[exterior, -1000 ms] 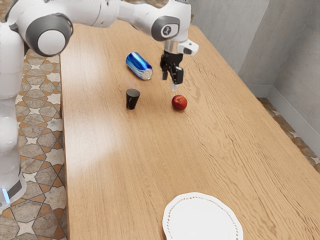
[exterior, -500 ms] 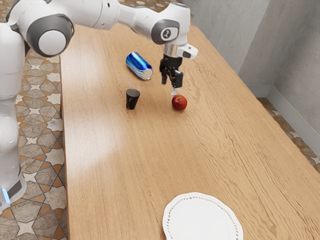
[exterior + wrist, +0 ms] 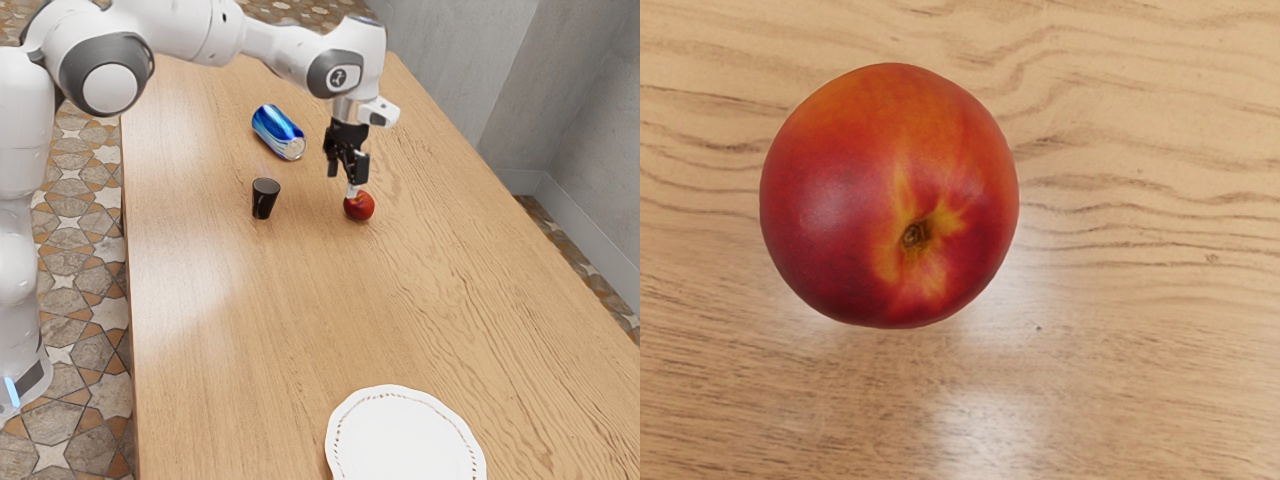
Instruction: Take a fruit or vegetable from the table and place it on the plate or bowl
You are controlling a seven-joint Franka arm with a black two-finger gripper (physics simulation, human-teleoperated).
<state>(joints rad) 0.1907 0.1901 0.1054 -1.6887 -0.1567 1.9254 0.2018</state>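
While the gripper [image 3: 349, 186] hangs open just above it, the peach [image 3: 359, 205] sits on the far half of the table [image 3: 300, 320], well off its long edges. Open wood stretches to the plate [image 3: 405, 436] at the near edge.

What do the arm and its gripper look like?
The arm is white, made of rounded links, with grey round caps at the joints; the cap nearest the wrist bears a small white mark. The gripper is black, with slim jaws.
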